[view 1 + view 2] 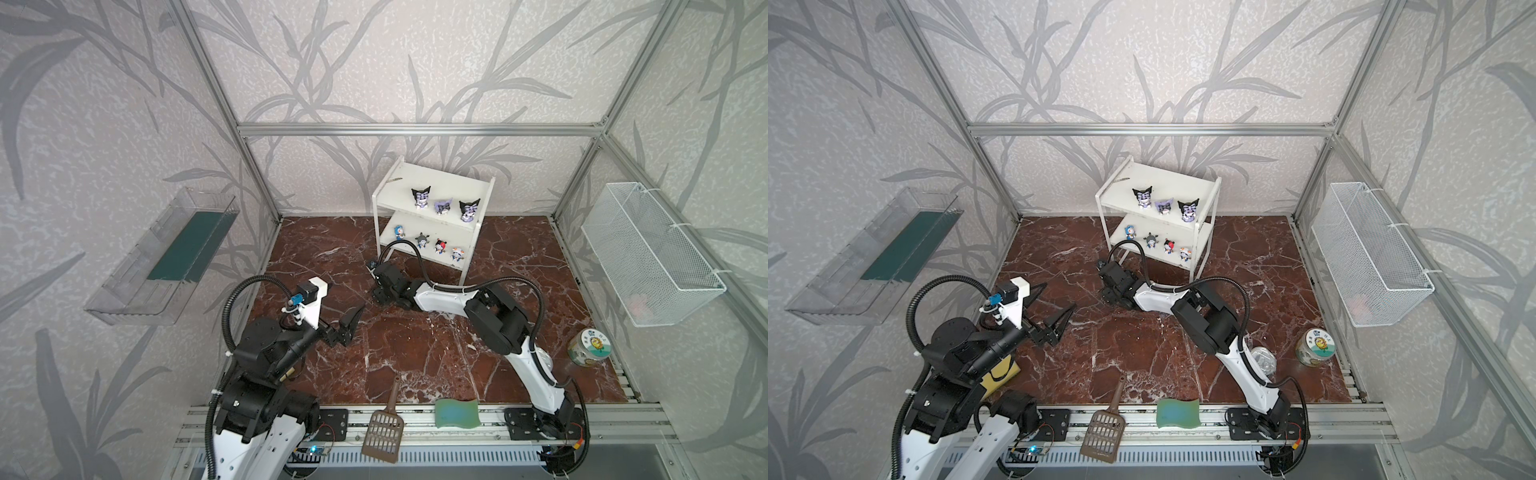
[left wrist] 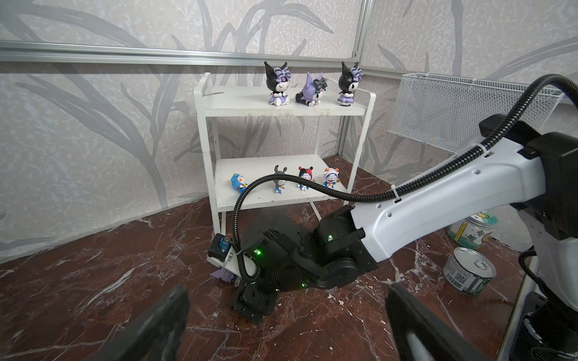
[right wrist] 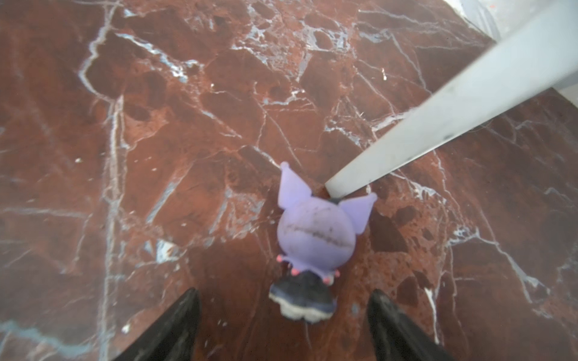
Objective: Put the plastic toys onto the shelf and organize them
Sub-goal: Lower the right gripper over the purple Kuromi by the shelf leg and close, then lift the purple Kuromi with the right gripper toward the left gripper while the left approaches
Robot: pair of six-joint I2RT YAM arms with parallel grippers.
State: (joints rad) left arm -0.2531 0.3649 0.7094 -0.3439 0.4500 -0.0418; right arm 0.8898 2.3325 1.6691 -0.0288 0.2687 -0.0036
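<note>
– Black fingers of the right gripper stand spread on either side of a purple plastic figurine with pointed ears. Is it gripped?
– No. Neither finger touches it. The figurine rests on the red-brown marble counter, its head right at the foot of a thin white leg of the small white two-tier shelf.
– And the other toys?
– Seven are on the shelf in both top views. Three purple-and-black figurines line the upper board, the middle one sitting low. Four smaller multicoloured figurines sit in a row along the lower board.
– The left arm?
– The left gripper hangs above the counter, well apart from the shelf. Its jaws are spread wide and hold nothing.
– What else is in frame?
– A brown slotted plastic scoop and a green wavy sponge lie near each other at the front edge. A white wire mesh basket hangs on the right wall, and a clear plastic tray on the left wall.
</note>
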